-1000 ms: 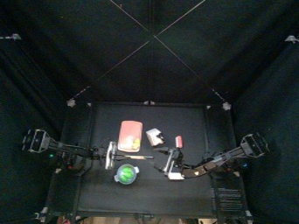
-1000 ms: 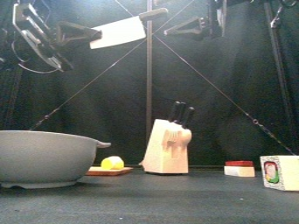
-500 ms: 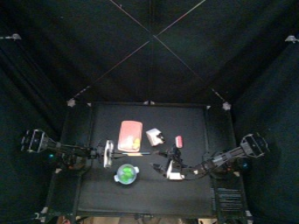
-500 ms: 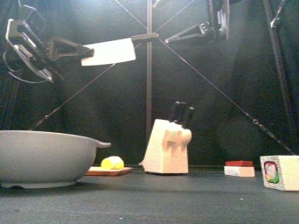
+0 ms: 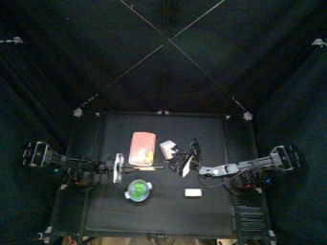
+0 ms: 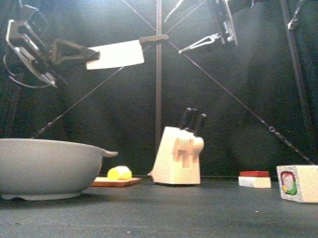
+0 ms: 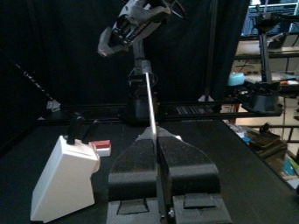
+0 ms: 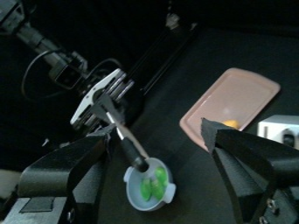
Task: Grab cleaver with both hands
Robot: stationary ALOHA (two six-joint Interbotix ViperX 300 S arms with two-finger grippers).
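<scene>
the left gripper (image 6: 71, 53) holds the cleaver (image 6: 122, 55) tight by the blade end, high over the table. the right gripper (image 6: 205, 42) is wide open near the handle (image 6: 152, 39). it should slide its jaws around the handle, then close slowly.

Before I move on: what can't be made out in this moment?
- Front view: how far in depth the right gripper is from the cleaver handle; the grey bowl wall hides its contents.
- Top view: cleaver too small to pick out among the arms.
- Left wrist view: cleaver edge-on, blade face unseen.
</scene>
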